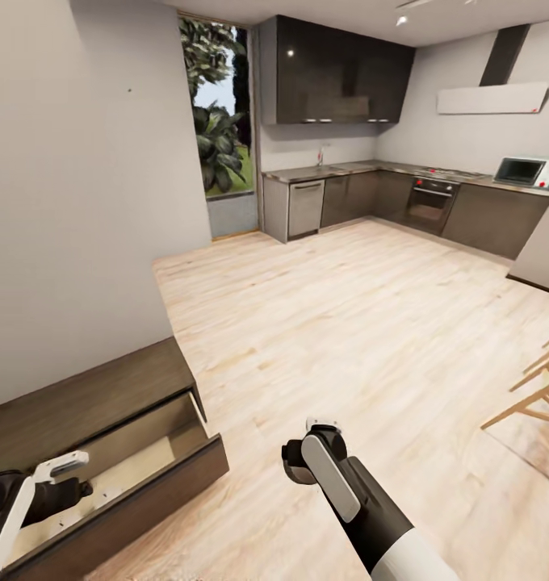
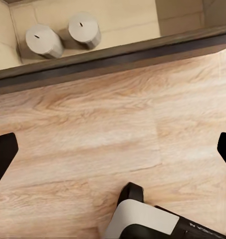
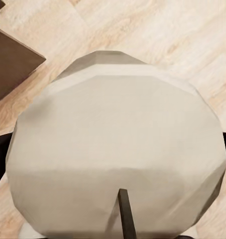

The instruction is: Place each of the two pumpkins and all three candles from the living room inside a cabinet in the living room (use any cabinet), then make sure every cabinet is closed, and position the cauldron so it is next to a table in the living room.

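The long dark brown cabinet (image 1: 89, 391) stands against the wall at lower left, its pale-lined drawer (image 1: 141, 440) pulled open. Two stubby pale candles (image 2: 44, 41) (image 2: 84, 30) stand upright inside that drawer, beyond its dark front (image 2: 113, 59). My left gripper (image 1: 73, 480) hovers over the drawer's near end and is open, its fingertips (image 2: 3, 154) wide apart above the wood floor. To the right of the drawer, above the floor, my right gripper (image 1: 307, 452) is shut on an off-white candle (image 3: 117, 139) with a dark wick. The pumpkins, cauldron and table are out of view.
A grey wall (image 1: 73, 202) rises behind the cabinet. Open wood floor (image 1: 347, 323) stretches to the grey kitchen cupboards (image 1: 347, 198), oven (image 1: 429, 202) and microwave (image 1: 526, 171) at the back. Wooden chair legs (image 1: 541, 387) jut in at the right edge.
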Robot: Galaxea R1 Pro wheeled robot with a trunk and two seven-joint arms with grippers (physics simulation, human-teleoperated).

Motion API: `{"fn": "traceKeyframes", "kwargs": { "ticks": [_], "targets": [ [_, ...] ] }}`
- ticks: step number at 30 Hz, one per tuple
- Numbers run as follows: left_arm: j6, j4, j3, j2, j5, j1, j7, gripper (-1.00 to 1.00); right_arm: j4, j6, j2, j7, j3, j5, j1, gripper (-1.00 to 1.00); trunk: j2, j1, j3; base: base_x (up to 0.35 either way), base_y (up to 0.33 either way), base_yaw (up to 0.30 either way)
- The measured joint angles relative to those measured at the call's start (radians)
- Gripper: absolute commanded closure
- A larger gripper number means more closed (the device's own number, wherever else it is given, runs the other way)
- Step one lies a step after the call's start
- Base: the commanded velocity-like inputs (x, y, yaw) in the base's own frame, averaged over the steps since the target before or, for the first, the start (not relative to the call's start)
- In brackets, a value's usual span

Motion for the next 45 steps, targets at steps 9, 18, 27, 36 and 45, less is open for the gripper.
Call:
{"fn": "traceKeyframes", "kwargs": {
  "ticks": [9,18,27,36,45],
  "targets": [
    [-0.002,0.0,0.0,-0.035,-0.001,0.0,0.0,-1.0,0.0,-0.009,0.001,0.0,0.036,0.001,0.0,1.0,0.0,0.0,-0.005,0.0,0.0,0.277],
    [-0.003,0.0,0.0,-0.038,-0.002,0.0,-0.001,-1.0,0.0,-0.019,0.001,0.0,0.041,0.002,0.0,1.0,0.0,0.0,-0.011,0.0,0.0,0.277],
    [-0.003,0.0,0.0,-0.039,-0.002,0.0,0.0,-1.0,0.0,-0.019,0.001,0.0,0.042,0.002,0.0,1.0,0.0,0.0,-0.017,0.0,0.0,0.276],
    [-0.003,0.0,0.0,-0.039,-0.001,0.0,-0.001,-1.0,0.001,-0.019,0.001,0.002,0.042,0.001,0.0,1.0,0.0,0.0,-0.022,0.0,0.0,0.276],
    [-0.003,0.0,-0.002,-0.046,-0.002,0.0,-0.001,-1.0,0.001,-0.019,0.001,0.003,0.043,0.0,0.0,1.0,0.0,0.0,-0.028,0.071,-0.099,0.276]
  ]
}}
